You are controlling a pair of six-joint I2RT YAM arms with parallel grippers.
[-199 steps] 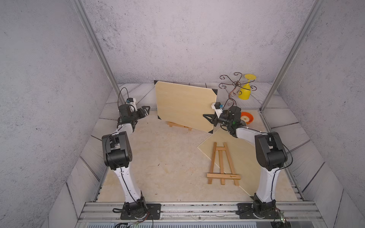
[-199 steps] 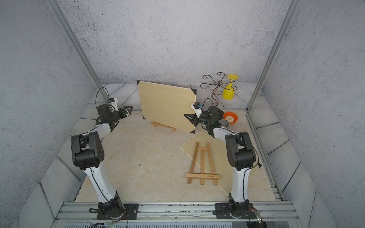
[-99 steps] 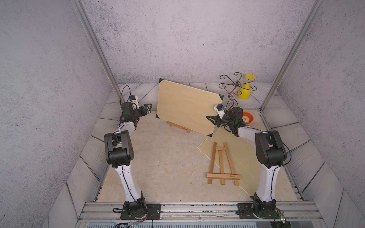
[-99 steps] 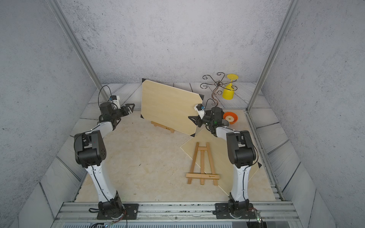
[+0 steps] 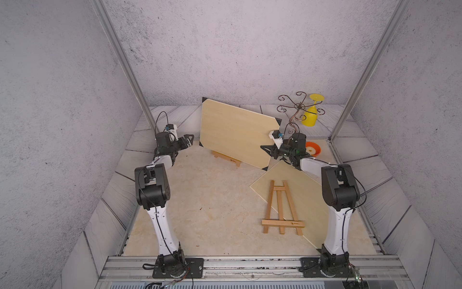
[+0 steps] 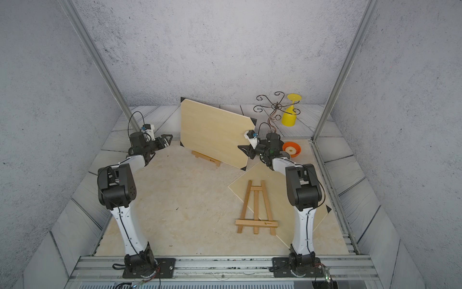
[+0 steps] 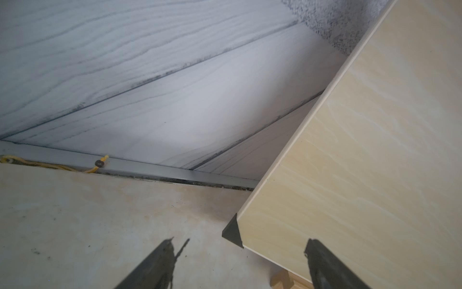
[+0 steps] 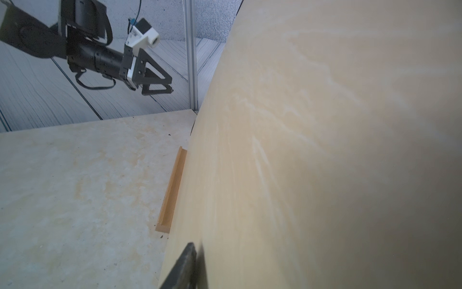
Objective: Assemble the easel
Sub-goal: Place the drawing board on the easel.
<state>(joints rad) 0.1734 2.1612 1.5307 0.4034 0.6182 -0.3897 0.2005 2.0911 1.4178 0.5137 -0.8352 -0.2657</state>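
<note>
A beige board (image 5: 232,135) with black corner caps stands tilted at the back, its lower edge on a small wooden easel (image 5: 226,158). Both show in the right wrist view too, board (image 8: 325,125) and easel ledge (image 8: 172,190). My left gripper (image 5: 188,140) is open and empty, just off the board's lower left corner (image 7: 232,232). My right gripper (image 5: 268,149) straddles the board's right edge. One of its fingers (image 8: 186,265) lies a thin dark gap off the board's face, and the other is hidden behind. A second easel (image 5: 281,207) lies flat on another beige board (image 5: 307,195).
A curly wire rack (image 5: 296,110) with a yellow glass (image 5: 311,115) hung upside down stands at the back right. An orange bowl (image 5: 313,150) sits just behind my right wrist. Metal posts (image 5: 140,87) stand at both back corners.
The standing board has shifted slightly right and back. My left gripper has come closer to its lower left corner. The right jaws have widened on the board's edge.
</note>
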